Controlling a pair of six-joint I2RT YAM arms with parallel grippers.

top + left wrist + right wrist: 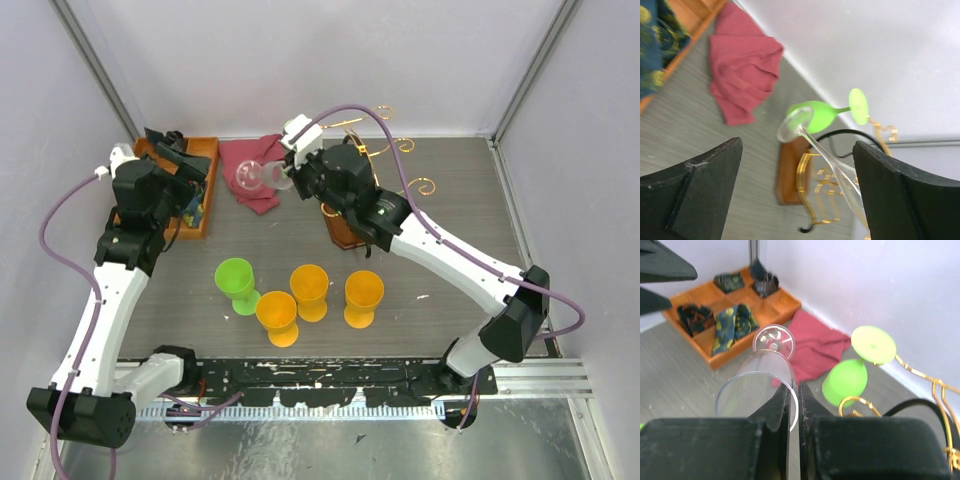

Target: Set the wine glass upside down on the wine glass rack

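1. Sideways, the wine glass [762, 372] sits in the right gripper [795, 390], which pinches the bowl's wall at the rim, with the foot pointing away from it.
2. The wine glass rack [789, 172] stands just ahead and right of that gripper, with a green glass [845, 381] upside down at its wire.
3. A red cloth [815, 347] lies beyond on the bench [450, 200].
4. The left gripper [797, 145] gapes wide and holds nothing.

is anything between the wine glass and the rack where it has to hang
yes: a green glass already hangs upside down on the wine glass rack, on the side nearest the wine glass pinched in the right fingers
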